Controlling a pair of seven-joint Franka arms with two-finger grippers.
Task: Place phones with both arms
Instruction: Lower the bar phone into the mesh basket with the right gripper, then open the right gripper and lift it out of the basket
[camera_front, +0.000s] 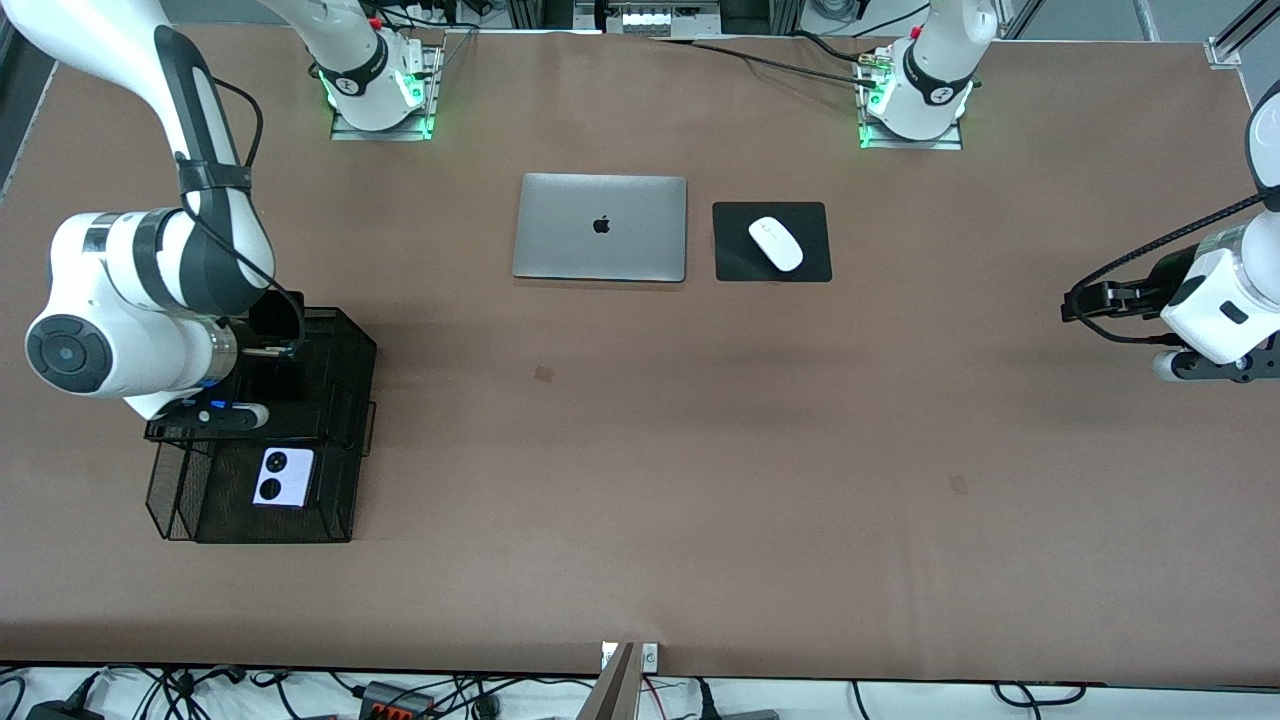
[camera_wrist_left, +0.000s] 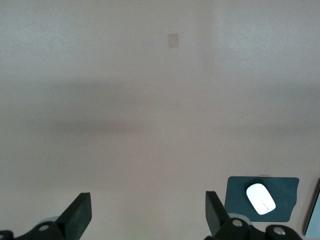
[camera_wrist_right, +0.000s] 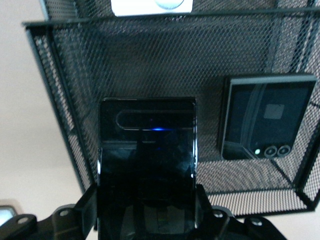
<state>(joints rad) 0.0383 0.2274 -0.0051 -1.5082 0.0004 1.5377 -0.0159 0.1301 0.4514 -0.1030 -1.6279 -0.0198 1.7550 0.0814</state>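
My right gripper (camera_wrist_right: 146, 200) is shut on the long slim black phone (camera_wrist_right: 146, 165) and holds it over the upper tier of the black mesh organizer (camera_wrist_right: 150, 65). The small squarish black phone (camera_wrist_right: 267, 117) lies on that tier beside it. The lilac phone with two black circles (camera_front: 283, 477) lies on the organizer's lower tier (camera_front: 335, 500), nearer the front camera; its edge also shows in the right wrist view (camera_wrist_right: 150, 6). In the front view the right wrist partly covers the held phone. My left gripper (camera_front: 1072, 305) is open and empty over bare table at the left arm's end (camera_wrist_left: 148, 215).
A closed silver laptop (camera_front: 600, 227) and a white mouse (camera_front: 776, 243) on a black pad (camera_front: 810, 265) lie near the arms' bases. The mouse (camera_wrist_left: 261, 198) and pad (camera_wrist_left: 287, 185) also show in the left wrist view. The brown table (camera_front: 700, 450) spreads between the arms.
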